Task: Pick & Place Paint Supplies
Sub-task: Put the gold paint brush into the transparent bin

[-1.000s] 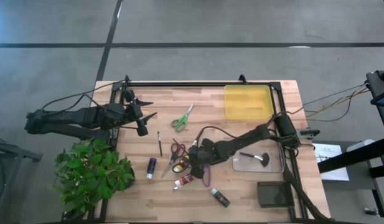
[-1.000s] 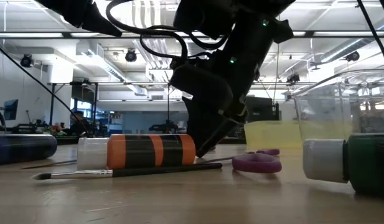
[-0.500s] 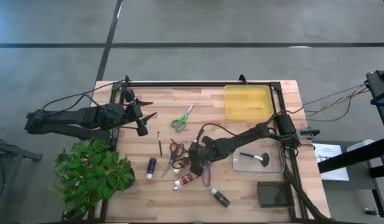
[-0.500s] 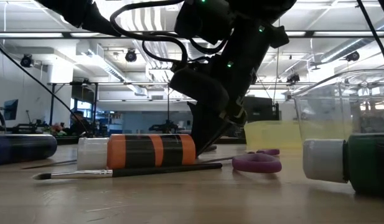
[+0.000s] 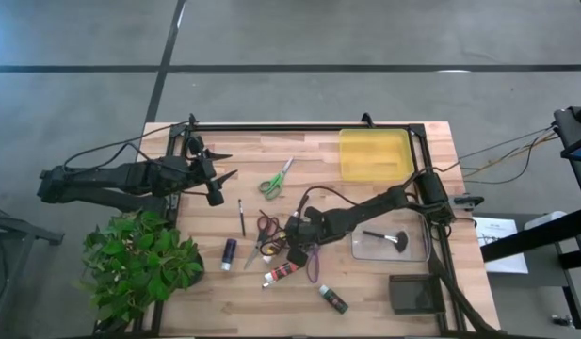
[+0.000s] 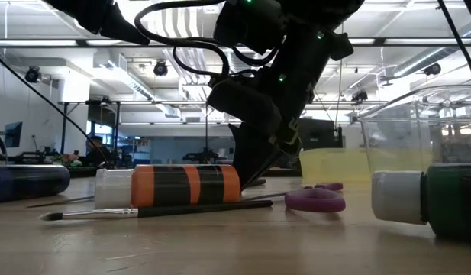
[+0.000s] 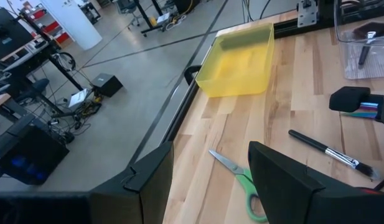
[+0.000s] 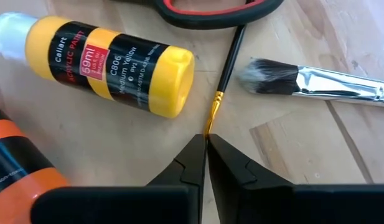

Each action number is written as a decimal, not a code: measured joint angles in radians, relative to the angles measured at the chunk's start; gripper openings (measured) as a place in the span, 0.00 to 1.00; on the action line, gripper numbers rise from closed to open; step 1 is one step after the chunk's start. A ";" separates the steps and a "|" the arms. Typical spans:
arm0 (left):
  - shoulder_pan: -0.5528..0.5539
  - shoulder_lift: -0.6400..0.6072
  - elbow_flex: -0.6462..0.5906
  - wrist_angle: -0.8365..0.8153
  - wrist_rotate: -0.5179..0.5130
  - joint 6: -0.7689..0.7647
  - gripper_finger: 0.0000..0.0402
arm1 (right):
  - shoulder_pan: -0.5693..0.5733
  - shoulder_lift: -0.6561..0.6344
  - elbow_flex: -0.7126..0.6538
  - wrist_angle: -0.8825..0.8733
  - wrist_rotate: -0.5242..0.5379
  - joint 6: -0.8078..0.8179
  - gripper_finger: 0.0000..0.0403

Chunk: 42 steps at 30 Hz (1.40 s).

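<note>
Two fingers of my right gripper pinch a thin brush amid the clutter at the counter centre, crowded by yellow bottle and red scissors. My left gripper hovers spread near the far-left edge, bare boards around it.

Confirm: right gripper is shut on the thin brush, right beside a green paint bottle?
Not quite. The right gripper is shut on the thin brush, but the bottle beside it is the yellow paint bottle, not a green one. The right wrist view shows this.
</note>
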 joint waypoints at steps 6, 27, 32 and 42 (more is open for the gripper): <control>0.000 0.000 0.000 -0.001 0.000 0.000 0.53 | 0.000 0.000 -0.019 0.022 -0.010 0.016 0.04; 0.000 0.000 0.000 -0.008 0.000 -0.001 0.53 | 0.013 -0.044 -0.026 -0.062 0.042 0.005 0.02; 0.000 0.000 0.000 -0.014 0.000 -0.002 0.53 | 0.023 -0.107 -0.027 -0.136 0.129 0.012 0.02; 0.000 0.000 0.000 -0.018 0.000 -0.009 0.53 | 0.035 -0.210 -0.026 -0.190 0.211 0.008 0.02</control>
